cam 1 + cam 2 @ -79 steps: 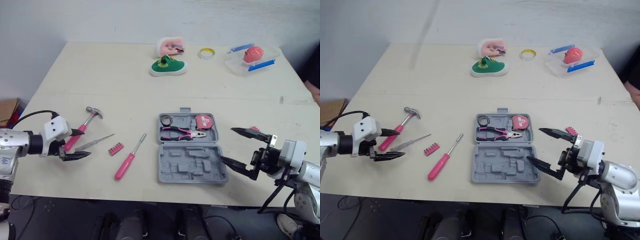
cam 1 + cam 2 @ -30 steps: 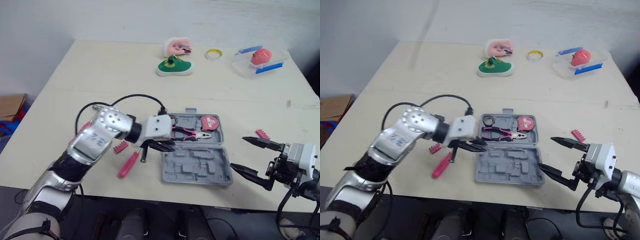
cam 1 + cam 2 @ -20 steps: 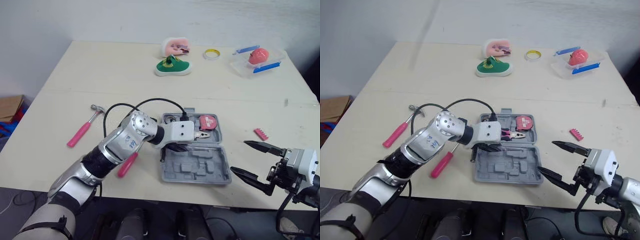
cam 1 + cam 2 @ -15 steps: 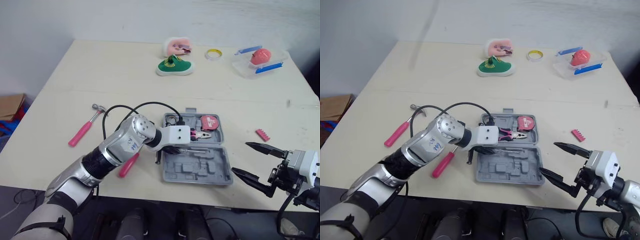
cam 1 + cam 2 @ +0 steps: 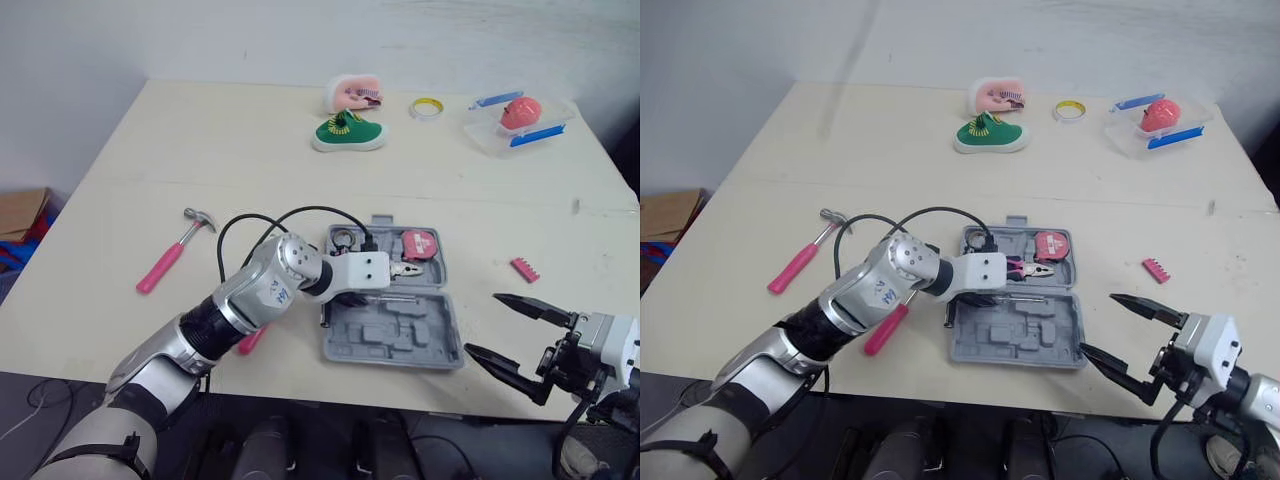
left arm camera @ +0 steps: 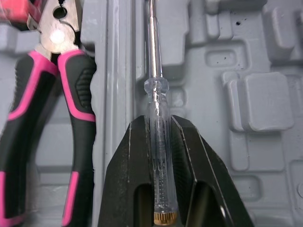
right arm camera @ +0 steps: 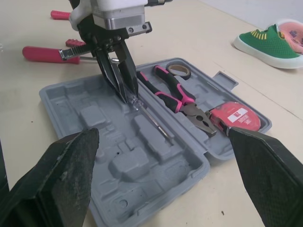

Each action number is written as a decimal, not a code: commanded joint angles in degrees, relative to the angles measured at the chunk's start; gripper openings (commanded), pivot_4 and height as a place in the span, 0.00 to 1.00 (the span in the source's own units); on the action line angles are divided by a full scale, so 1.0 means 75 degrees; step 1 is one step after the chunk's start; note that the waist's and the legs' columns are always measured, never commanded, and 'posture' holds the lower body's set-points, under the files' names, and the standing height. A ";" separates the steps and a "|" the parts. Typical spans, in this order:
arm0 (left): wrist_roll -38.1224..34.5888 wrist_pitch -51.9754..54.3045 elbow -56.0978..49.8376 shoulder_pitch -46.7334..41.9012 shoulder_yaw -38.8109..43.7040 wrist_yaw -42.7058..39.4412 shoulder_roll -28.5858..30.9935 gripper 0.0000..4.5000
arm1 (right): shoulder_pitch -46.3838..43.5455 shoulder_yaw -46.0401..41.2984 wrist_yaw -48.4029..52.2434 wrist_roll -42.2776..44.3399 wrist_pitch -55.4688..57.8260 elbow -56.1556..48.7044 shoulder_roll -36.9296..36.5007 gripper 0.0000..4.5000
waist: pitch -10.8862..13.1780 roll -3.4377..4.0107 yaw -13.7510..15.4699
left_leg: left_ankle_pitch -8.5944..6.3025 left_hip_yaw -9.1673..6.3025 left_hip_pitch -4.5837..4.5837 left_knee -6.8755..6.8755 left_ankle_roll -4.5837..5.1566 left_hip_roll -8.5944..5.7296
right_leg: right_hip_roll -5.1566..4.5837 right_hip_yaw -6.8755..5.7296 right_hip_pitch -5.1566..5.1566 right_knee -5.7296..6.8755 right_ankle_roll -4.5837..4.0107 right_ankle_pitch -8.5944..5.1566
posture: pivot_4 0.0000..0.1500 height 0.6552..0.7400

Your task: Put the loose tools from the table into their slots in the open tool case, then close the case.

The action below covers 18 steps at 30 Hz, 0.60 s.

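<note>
Over the open tool case (image 5: 392, 335), at the table's 6 o'clock edge, your left gripper (image 6: 158, 127) is clamped on the clear-handled screwdriver (image 6: 156, 90). From the head camera its white wrist housing covers the grip. The left wrist view gives you the detail: both black fingers (image 6: 130, 161) pinch the clear handle, and the shaft runs along the moulded tray just beside the pink-and-black pliers (image 6: 78, 94). The right wrist view adds the tape measure (image 7: 234, 116) and a small tape roll (image 7: 176, 70) seated in the case half farther from you. Your right gripper (image 5: 483, 323) hangs at the case's 4 o'clock, fingers spread wide and holding nothing. Loose on the table are the hammer (image 5: 172, 254) at the case's 9 o'clock, the pink bit holder (image 5: 524, 269) at 3 o'clock, and the pink screwdriver (image 5: 885, 330), partly under your left forearm. A green shoe (image 5: 347, 133) lies well apart at 12 o'clock.
</note>
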 commanded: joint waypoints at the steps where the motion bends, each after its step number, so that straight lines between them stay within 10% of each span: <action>1: 0.0263 -0.0034 -0.0016 -0.0016 -0.0097 0.0105 -0.0073 0.01 | 0.0085 -0.0219 0.0083 0.0073 -0.0257 -0.0045 0.0115 1.00 | 0.0000 0.0001 0.0000 | 0.0000 0.0000 0.0000 0.0002 0.0000 0.0000 | 0.0000 0.0000 0.0000 0.0001 0.0000 0.0000 | 1.00 1.00; 18: 0.0762 -0.0359 -0.0125 0.0020 -0.0153 0.0105 0.0085 0.01 | 0.0226 -0.0113 0.0361 0.0059 -0.0662 0.0305 0.0274 1.00 | -0.0001 0.0001 -0.0003 | -0.0001 -0.0002 0.0001 0.0004 0.0002 0.0000 | -0.0002 0.0001 0.0002 0.0004 0.0000 0.0001 | 1.00 1.00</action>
